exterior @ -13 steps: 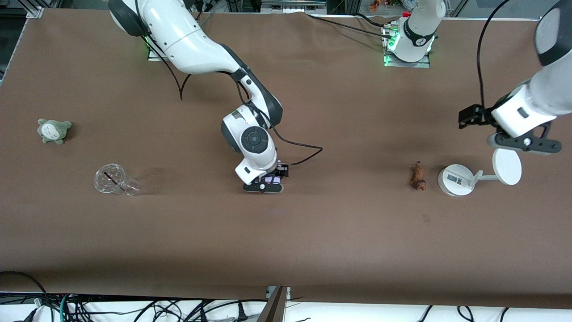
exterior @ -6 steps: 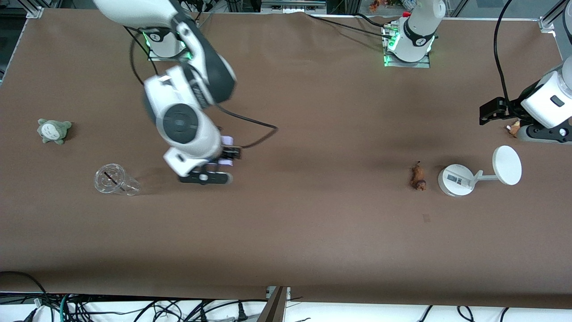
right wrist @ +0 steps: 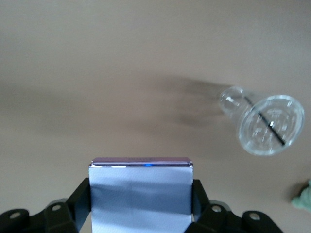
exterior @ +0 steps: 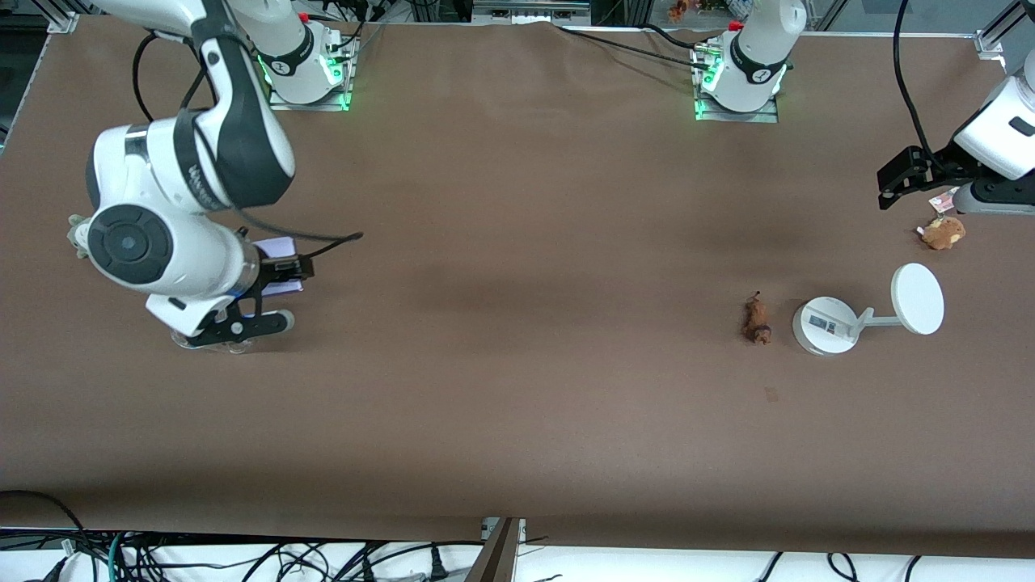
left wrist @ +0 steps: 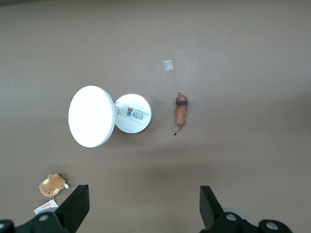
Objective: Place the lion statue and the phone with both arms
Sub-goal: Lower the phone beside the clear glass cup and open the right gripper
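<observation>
The phone, a flat pale lavender rectangle, is clamped between the fingers of my right gripper. In the front view my right gripper holds the phone in the air over the right arm's end of the table, beside a clear cup. The lion statue, tiny and orange-brown with a darker end, lies on the table next to a white stand. It also shows in the left wrist view. My left gripper is open and empty, high over the left arm's end, apart from the lion.
A white round-based stand with a disc stands beside the lion. A fuzzy brown plush with a card tag lies under my left gripper. A clear cup stands upright. A grey-green plush lies near it.
My right arm has swung with the phone from the table's middle to its own end, over the cup. My left arm has drawn back, uncovering the brown plush.
</observation>
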`<control>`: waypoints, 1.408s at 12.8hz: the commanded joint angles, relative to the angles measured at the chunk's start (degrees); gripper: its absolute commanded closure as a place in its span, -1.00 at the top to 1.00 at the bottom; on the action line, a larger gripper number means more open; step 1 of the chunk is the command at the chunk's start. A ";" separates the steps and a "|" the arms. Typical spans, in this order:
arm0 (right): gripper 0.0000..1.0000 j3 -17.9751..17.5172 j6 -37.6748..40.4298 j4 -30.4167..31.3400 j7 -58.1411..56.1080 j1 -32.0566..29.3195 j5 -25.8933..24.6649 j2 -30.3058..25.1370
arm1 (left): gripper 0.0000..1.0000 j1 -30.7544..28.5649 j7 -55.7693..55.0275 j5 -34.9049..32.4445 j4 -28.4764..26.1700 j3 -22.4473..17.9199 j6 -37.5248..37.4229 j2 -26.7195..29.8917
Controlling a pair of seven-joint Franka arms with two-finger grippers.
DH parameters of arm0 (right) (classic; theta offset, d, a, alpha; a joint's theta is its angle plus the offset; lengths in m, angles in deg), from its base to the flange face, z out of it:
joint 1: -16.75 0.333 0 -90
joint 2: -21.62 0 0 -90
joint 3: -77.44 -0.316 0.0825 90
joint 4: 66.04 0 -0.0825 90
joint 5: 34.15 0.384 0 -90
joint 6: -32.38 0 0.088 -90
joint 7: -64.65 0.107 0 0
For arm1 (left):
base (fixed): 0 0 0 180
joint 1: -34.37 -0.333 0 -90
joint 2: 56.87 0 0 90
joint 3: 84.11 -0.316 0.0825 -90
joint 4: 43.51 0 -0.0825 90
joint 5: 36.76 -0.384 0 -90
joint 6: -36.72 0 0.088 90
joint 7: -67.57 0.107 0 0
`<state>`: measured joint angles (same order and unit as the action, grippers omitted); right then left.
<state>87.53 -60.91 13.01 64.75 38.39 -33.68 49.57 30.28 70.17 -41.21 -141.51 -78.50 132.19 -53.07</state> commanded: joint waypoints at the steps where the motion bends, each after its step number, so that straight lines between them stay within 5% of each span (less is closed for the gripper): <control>1: -0.85 0.98 -13.70 11.62 -4.57 -1.24 1.02 -1.32 | 1.00 0.75 -0.57 0.23 -0.17 -0.34 -0.72 0.16; 6: -0.85 0.89 -38.07 21.59 -4.85 -2.39 1.46 4.20 | 1.00 0.31 -0.57 0.23 -0.17 -0.43 -0.55 -1.50; 13: -0.80 0.72 -48.56 21.59 -4.68 -3.44 1.46 11.42 | 1.00 1.01 -0.48 0.32 -0.17 1.16 0.07 -1.24; 14: -0.57 0.63 -49.00 21.51 -4.68 -3.53 1.46 11.60 | 1.00 0.92 -0.40 0.32 -0.17 1.16 0.07 -1.33; 15: 0.39 0.54 -49.27 21.33 -4.24 -3.62 1.55 11.95 | 1.00 0.84 -0.40 0.32 -0.17 1.16 0.07 -1.33; 16: 0.99 0.54 -49.09 21.16 -4.06 -3.53 1.98 11.87 | 1.00 0.92 -0.48 0.32 -0.17 1.16 0.07 -1.33; 18: 1.00 0.54 -46.48 21.15 -4.41 -3.36 2.25 9.68 | 1.00 0.84 -0.40 0.32 -0.17 1.16 0.25 -1.33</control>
<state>88.54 -109.32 34.00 61.24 35.36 -32.81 61.63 30.99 70.16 -41.20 -141.87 -77.25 132.17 -54.64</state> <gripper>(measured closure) 0.009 0.000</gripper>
